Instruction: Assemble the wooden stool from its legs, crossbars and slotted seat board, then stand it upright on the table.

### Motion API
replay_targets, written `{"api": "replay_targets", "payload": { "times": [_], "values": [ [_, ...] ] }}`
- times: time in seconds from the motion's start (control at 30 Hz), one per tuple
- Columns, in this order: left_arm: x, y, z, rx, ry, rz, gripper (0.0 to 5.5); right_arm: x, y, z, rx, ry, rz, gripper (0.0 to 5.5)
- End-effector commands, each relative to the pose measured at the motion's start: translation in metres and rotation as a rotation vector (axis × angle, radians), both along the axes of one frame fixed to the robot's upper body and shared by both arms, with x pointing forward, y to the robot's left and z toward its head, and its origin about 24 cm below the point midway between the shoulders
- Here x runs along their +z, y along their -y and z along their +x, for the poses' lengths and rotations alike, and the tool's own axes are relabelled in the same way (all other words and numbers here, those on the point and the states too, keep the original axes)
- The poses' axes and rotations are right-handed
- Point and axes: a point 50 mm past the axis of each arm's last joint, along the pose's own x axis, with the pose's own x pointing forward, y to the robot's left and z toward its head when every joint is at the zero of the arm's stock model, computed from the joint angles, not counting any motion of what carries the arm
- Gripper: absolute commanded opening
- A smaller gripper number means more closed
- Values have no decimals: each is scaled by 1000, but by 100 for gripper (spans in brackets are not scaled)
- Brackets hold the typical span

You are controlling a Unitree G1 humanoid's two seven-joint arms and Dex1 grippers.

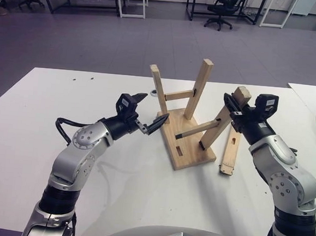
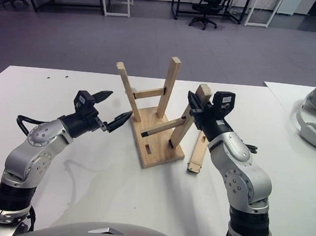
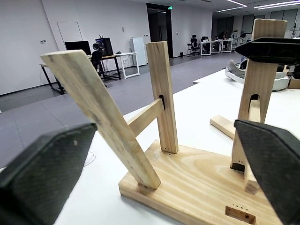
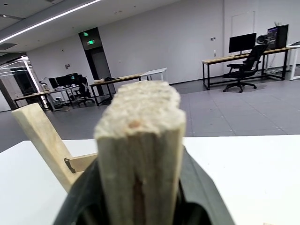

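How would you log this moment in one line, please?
left tool open beside seat board | right tool shut on tilted leg | loose leg flat on table

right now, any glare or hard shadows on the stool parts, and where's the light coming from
Left eye view: table evenly lit, no glare, a soft shadow beside the seat board. Right wrist view: a bright ceiling light strip overhead; the held leg is brightest on its top end. Left wrist view: ceiling lights glow overhead.

Open-plan office or lab — grey floor with a swivel chair at top of frame, desks carrying monitors, ceiling strip lighting at upper left — white worktop in the foreground.
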Motion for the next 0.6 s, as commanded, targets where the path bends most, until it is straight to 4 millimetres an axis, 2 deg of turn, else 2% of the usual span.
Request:
{"api": "replay_targets", "payload": {
  "times": [0.03, 0.13, 0.33, 0.6],
  "values": [
    [4, 2, 2, -1, 22, 14, 540, -106, 3, -28, 85, -623, -116, 104],
    [4, 2, 3, -1, 23, 14, 540, -107, -1, -31, 95, -619, -100, 104],
    [4, 3, 4, 2, 29, 10, 540, -79, 7, -10, 35, -473, -81, 104],
    [4, 3, 6, 1, 35, 10, 540, -62, 3, -3, 37, -377, -112, 104]
  ]
}}
